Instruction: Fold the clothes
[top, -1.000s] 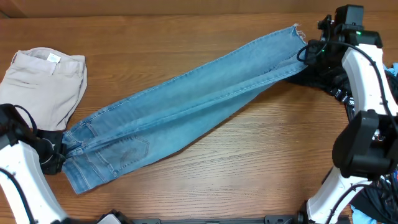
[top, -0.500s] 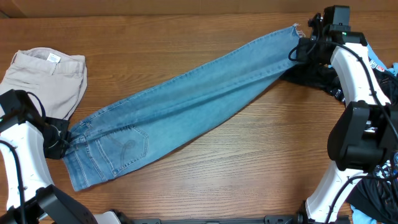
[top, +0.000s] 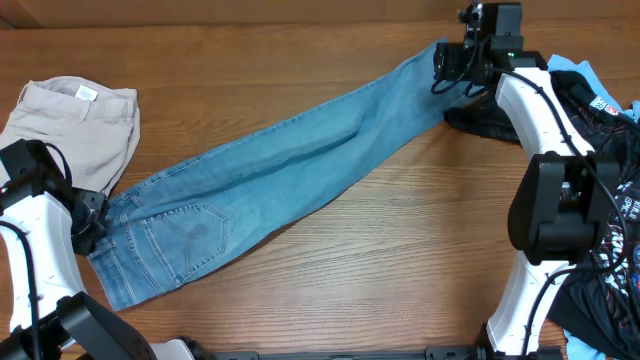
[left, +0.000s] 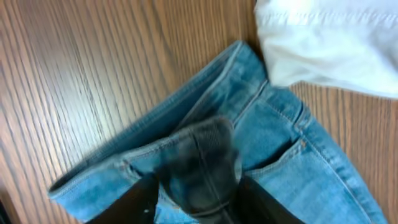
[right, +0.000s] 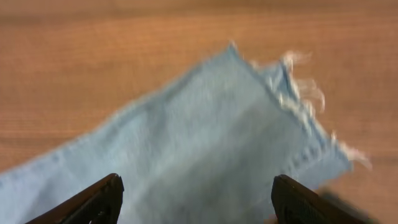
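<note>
The clothes are long light-blue jeans (top: 290, 170) stretched flat in a diagonal from the waist at lower left to the frayed hem (right: 305, 93) at upper right. A stitched back pocket (top: 185, 240) faces up. My left gripper (top: 92, 225) sits at the waistband. In the left wrist view the left gripper (left: 199, 199) has its fingers parted, with a raised fold of waistband (left: 205, 155) standing between them. My right gripper (top: 447, 62) hovers over the hem end. In the right wrist view the right gripper (right: 196, 199) is wide open over flat denim (right: 205, 137).
Folded beige trousers (top: 70, 130) lie at the far left, touching the jeans' waist, and show pale in the left wrist view (left: 329, 43). A black garment (top: 490, 120) lies under the right arm. More dark clothes (top: 610, 200) pile at the right edge.
Both grippers have opened and let go of the jeans. The right gripper and the hem end moved left and toward the far edge. The waist end shifted slightly.
</note>
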